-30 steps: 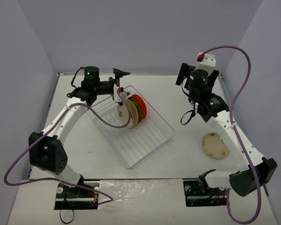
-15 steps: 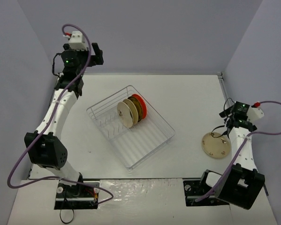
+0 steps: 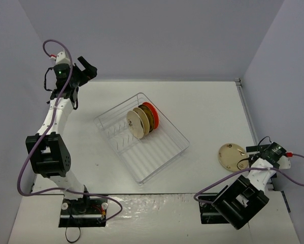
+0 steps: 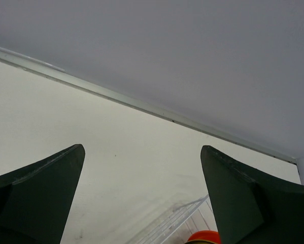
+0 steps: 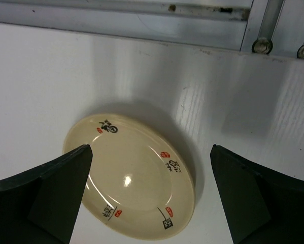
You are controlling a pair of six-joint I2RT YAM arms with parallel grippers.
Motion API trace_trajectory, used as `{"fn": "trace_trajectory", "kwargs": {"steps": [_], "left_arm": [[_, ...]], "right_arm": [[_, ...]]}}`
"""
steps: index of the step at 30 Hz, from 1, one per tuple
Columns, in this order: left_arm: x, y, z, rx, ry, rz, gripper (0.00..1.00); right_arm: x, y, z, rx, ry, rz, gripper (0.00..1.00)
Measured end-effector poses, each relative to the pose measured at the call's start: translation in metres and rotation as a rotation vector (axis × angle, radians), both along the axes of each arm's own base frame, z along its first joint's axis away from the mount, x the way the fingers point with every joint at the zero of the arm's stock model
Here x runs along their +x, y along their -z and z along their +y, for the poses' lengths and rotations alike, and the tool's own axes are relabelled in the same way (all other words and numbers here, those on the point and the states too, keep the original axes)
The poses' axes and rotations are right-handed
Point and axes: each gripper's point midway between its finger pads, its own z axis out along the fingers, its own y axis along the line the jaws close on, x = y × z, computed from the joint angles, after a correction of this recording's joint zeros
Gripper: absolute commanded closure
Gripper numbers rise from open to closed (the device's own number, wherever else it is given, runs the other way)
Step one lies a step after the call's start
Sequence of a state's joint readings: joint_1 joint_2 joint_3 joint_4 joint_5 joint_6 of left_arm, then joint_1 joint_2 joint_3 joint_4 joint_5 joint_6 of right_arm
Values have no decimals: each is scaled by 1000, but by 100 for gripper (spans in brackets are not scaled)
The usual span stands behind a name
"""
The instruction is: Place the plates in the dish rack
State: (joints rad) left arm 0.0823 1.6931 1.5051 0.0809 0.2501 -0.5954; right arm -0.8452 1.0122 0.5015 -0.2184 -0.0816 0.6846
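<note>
The white-wire dish rack point(image 3: 162, 160) sits at the table's middle. A row of plates stands upright in it: a cream one point(image 3: 135, 123) in front, a mustard-brown one point(image 3: 144, 118), an orange-red one point(image 3: 152, 112) at the back. One more cream plate point(image 3: 232, 156) with dark marks lies flat on the table at the right. My right gripper point(image 3: 247, 156) is low beside its right edge, open, with the plate point(image 5: 131, 178) not yet between its fingers point(image 5: 150, 152). My left gripper point(image 3: 88, 66) is open and empty, raised at the back left corner. Its wrist view point(image 4: 142, 148) shows a rack corner point(image 4: 177, 223) and the orange-red rim point(image 4: 205, 237).
Grey walls enclose the table on three sides. A metal rail point(image 5: 141, 15) runs along the table's right edge, just beyond the lying plate. The right arm's base point(image 3: 233, 203) is close in front of that plate.
My left arm has swung from the rack to the back left corner. My right arm has come down from the back right to table level beside the lying cream plate.
</note>
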Motion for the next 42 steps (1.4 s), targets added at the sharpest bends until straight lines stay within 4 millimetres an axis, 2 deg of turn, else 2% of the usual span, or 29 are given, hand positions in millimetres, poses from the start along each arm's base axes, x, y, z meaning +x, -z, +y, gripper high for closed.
{"fn": "trace_trajectory", "kwargs": {"steps": [5,12,15,19,21,23,25,29,35,42], "left_arm": [[-5,20,-5,-6,-2,56,3],[-6,24,0,4,-28,77,3],[-7,24,2,16,-39,87,3],[-7,23,7,29,-64,91,3],[-7,24,9,32,-76,91,3],[-7,23,11,34,-84,91,3],[-7,23,12,38,-91,91,3],[-6,24,15,55,-100,91,3],[-6,24,20,77,-122,92,3],[-6,25,22,92,-128,92,3]], "right_arm": [[-1,23,20,109,-33,-27,7],[7,25,24,109,-66,-77,21],[11,27,21,96,-70,-96,36],[18,30,18,96,-78,-119,54],[21,31,15,95,-78,-127,59],[22,33,15,98,-79,-134,71],[22,35,15,98,-78,-130,79],[24,39,17,114,-84,-134,82],[32,41,16,122,-107,-168,99],[35,37,18,119,-129,-186,100]]}}
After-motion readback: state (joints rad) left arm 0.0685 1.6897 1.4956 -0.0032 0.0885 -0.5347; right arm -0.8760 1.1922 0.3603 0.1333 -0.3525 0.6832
